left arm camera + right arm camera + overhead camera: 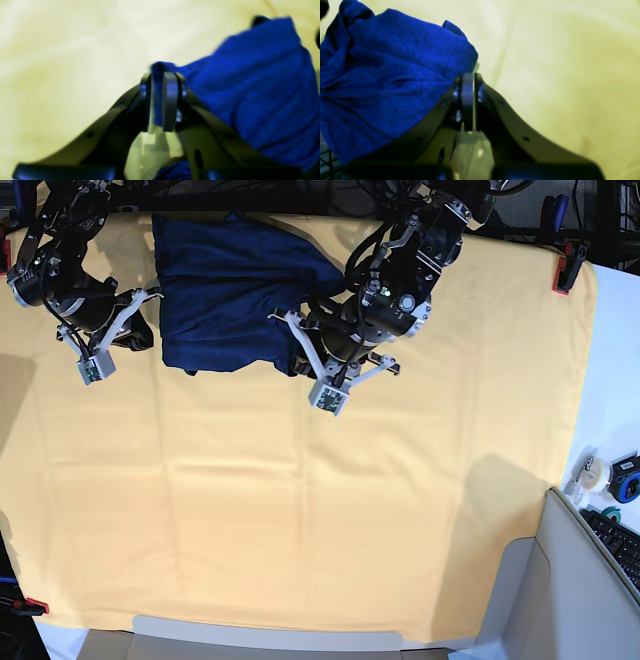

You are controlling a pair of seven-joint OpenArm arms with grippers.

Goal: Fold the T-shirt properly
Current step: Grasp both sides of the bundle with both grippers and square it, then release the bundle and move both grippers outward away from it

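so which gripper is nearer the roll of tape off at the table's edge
Left. The left gripper, clamped on the T-shirt, sits nearer the tape roll; the right gripper is at the shirt's far side.

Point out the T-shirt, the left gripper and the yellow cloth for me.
T-shirt [225, 285]: base view, middle of its body.
Left gripper [160, 100]: left wrist view, between its fingertips.
Yellow cloth [300, 510]: base view, bare centre.
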